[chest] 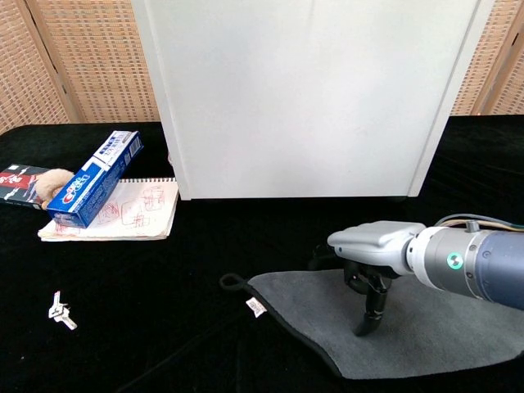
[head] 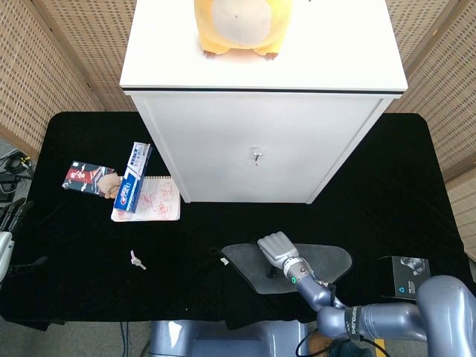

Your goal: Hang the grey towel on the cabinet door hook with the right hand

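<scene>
1. Right now my right hand [head: 278, 248] is over the grey towel [head: 327, 262], palm down, fingers [chest: 370, 315] pointing down onto the cloth in the chest view.
2. Fingertips touch the towel; whether they pinch the fabric I cannot tell.
3. Towel lies flat on the black tabletop [head: 89, 297], just in front of the white cabinet [head: 260, 149], not touching it.
4. Towel has a small loop [chest: 232, 282] at the corner farthest to the cabinet's left side, with a white tag [chest: 256, 307] just beside it.
5. Cabinet door hook [head: 256, 157] is a small metal piece on the cabinet front, about mid-door, bare, well apart from the towel.
6. Yellow plush toy [head: 236, 26] sits on top of the cabinet, cut off by the frame edge.
7. Left of the cabinet: a blue toothpaste box [chest: 97, 178] lies tilted across a spiral notebook [chest: 139, 214] with red drawings.
8. Further left of the cabinet, a dark red-printed packet [head: 84, 177] with a small tan fluffy thing [chest: 51, 181] touching the toothpaste box.
9. A small metal key-like item [head: 137, 259] lies on the tabletop, in front of the notebook, well apart from the cabinet.
10. A black box [head: 405, 277] with a pale print sits right of the towel, beside my right arm.
11. My left hand is visible only at the far left edge of the head view.
</scene>
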`<control>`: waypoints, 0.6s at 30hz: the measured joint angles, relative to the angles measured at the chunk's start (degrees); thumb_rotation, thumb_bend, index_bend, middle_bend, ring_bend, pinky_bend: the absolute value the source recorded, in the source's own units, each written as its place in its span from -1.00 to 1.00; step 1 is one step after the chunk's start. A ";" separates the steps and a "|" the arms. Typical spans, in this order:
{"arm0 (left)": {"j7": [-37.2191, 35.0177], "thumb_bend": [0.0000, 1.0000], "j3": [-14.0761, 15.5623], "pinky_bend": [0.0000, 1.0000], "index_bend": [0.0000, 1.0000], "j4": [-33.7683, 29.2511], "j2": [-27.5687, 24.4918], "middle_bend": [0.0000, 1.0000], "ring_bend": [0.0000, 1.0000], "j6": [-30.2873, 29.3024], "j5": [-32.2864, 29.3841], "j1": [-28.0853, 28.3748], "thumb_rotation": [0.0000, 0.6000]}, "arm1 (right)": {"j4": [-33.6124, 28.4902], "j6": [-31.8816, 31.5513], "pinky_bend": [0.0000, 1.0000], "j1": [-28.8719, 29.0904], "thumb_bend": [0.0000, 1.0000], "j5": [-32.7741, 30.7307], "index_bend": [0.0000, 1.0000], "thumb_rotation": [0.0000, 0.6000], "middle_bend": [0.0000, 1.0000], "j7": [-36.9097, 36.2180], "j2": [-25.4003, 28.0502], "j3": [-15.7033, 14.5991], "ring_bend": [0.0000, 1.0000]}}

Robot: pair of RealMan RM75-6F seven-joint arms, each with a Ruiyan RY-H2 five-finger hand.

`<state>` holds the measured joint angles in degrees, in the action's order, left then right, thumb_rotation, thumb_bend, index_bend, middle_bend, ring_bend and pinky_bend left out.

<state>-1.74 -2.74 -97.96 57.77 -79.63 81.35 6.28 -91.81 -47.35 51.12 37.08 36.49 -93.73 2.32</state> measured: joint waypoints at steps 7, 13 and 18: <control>-0.12 -1.00 0.05 -1.00 -1.00 0.00 0.00 -1.00 -1.00 -0.16 0.04 -0.05 1.00 | 0.78 -1.06 1.00 -0.26 -0.27 1.07 0.13 1.00 0.89 -1.11 -0.73 -0.64 0.91; -0.03 -1.00 0.14 -1.00 -1.00 -0.08 0.01 -1.00 -1.00 -0.27 0.15 -0.09 1.00 | 1.28 -1.50 1.00 -1.09 0.10 3.32 0.31 1.00 0.92 -3.13 -1.08 -0.96 0.92; -0.04 -1.00 0.17 -1.00 -1.00 -0.14 0.00 -1.00 -1.00 -0.41 0.18 -0.15 1.00 | 1.18 -1.86 1.00 -1.76 0.18 5.04 0.44 1.00 0.95 -4.80 -0.95 -0.92 0.94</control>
<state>-1.78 -2.57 -98.10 57.77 -80.04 81.53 6.13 -90.63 -49.21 49.36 42.13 31.70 -94.68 1.41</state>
